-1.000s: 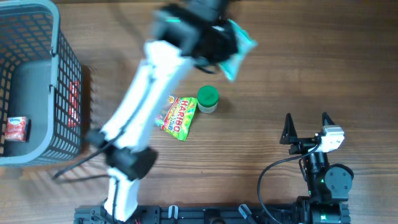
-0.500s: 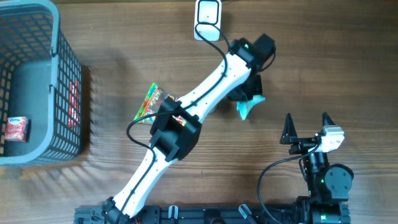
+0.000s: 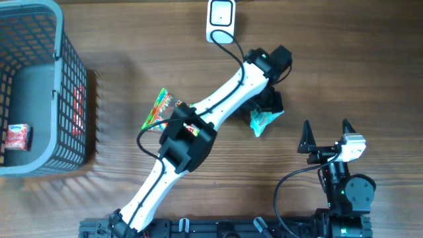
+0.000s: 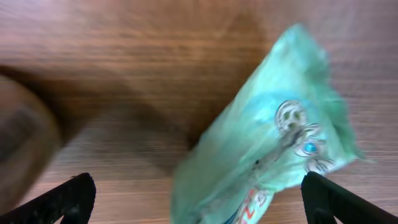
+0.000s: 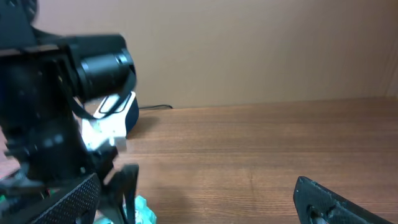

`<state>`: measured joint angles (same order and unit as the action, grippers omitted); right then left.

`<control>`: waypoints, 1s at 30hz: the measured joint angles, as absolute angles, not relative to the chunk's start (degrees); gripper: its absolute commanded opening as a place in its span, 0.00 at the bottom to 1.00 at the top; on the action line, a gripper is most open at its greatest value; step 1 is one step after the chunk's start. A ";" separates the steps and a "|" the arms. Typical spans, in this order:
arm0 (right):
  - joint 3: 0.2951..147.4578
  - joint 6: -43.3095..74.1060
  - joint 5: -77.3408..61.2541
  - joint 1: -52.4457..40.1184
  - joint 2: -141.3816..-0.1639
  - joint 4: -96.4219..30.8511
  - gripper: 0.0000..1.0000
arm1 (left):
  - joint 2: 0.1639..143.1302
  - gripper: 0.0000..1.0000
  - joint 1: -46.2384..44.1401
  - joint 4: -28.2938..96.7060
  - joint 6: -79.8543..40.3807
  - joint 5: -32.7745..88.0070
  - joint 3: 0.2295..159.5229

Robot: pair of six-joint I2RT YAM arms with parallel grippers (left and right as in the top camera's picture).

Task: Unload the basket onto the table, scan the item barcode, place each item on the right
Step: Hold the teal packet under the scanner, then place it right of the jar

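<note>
Left fingers (image 4: 69, 198) are spread wide, nothing pinched. Packet (image 3: 264, 121) looks to lie loose on the worktop (image 3: 357, 59) right under them, mid-table, below and right of the scanner (image 3: 221, 20). In the left wrist view both tips flank the packet with a clear gap on the left only, the right tip overlapping its edge in the view. No contact that I can see.

Right fingers (image 3: 308, 137) are also spread and empty. That arm is parked near-right, apart from the packet.

My read on the layout: the scanner sits at the far edge with its cable going off the top, so the item has to be carried up to it with the code facing it. A packet lying between the two arms looks like a regrasp spot. Open fingers straddling it would suit a fresh pinch at a better angle. Guess only.

Packet look: teal-green crinkly film pouch, soft and puffed, lying diagonal. It has small round silver-blue print near the middle and a bit of red lettering at the lower edge. No barcode shows in any view. It may be on the underside, can't tell. The film is floppy and shiny, so I'd expect buckling in a pinch and glare at the scanner.
</note>
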<state>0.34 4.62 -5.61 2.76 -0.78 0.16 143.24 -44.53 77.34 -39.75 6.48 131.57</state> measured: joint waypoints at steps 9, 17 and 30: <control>0.34 4.62 -5.61 2.76 -0.78 0.14 1.00 | 125.21 1.00 -42.35 74.06 -39.75 1.04 131.52; 0.34 4.62 -5.61 2.76 -0.78 0.16 1.00 | 115.26 1.00 -40.07 68.27 -39.75 -9.47 131.52; 0.34 4.62 -5.61 2.76 -0.78 0.16 1.00 | 110.04 1.00 -35.40 66.37 -39.75 -24.93 131.52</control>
